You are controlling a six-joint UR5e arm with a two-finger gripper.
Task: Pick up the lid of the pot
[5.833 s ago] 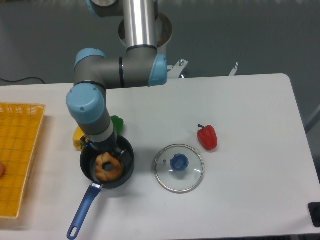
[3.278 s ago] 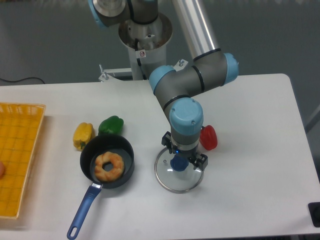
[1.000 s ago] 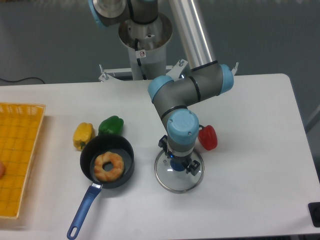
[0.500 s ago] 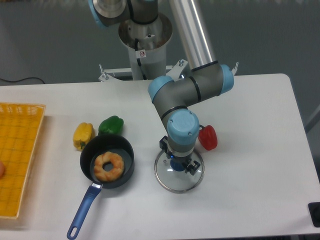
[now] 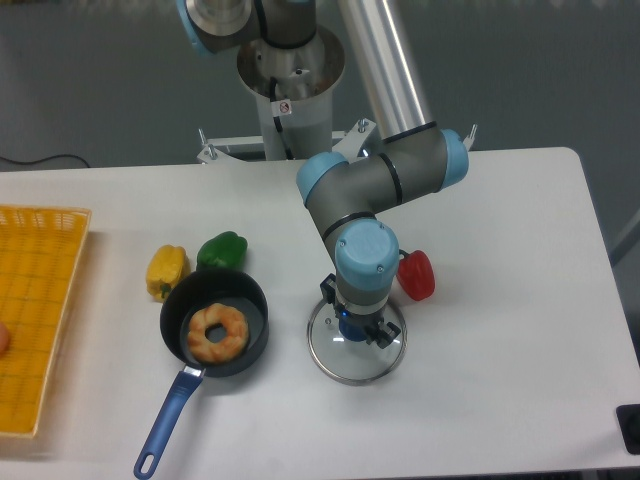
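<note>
Gripper (image 5: 357, 312) low over the lid (image 5: 357, 371), pointing down at its centre. Fingers part-way apart, one on either side of the blue knob (image 5: 352, 332), which shows between them. Whether both pads press on it, cannot tell; the contact is too small and partly covered.

Lid: clear, round, lies flat on the white table (image 5: 510, 390), right of the pan (image 5: 256, 322) in this view and apart from it. The gripper covers part of its far side. Arm (image 5: 440, 152) reaches in from the far side of the table.

Pan: black, upright; blue handle (image 5: 168, 422) runs toward the near edge of the table. Orange-brown ring (image 5: 234, 324) inside, on the bottom.

Green pepper (image 5: 222, 250) just behind the pan; a yellow vegetable (image 5: 166, 269) beside it, at the pan's far left. Touching the rim or not, cannot tell for either.

Red pepper (image 5: 419, 277) just beyond the lid to the right, close by the gripper, its stem toward the gripper.

Yellow basket (image 5: 40, 372) at the left edge, cut off by the view, a reddish thing (image 5: 3, 338) inside. Black object (image 5: 629, 421) at the right edge, near corner. Dark cable (image 5: 50, 158) beyond the table, upper left.
</note>
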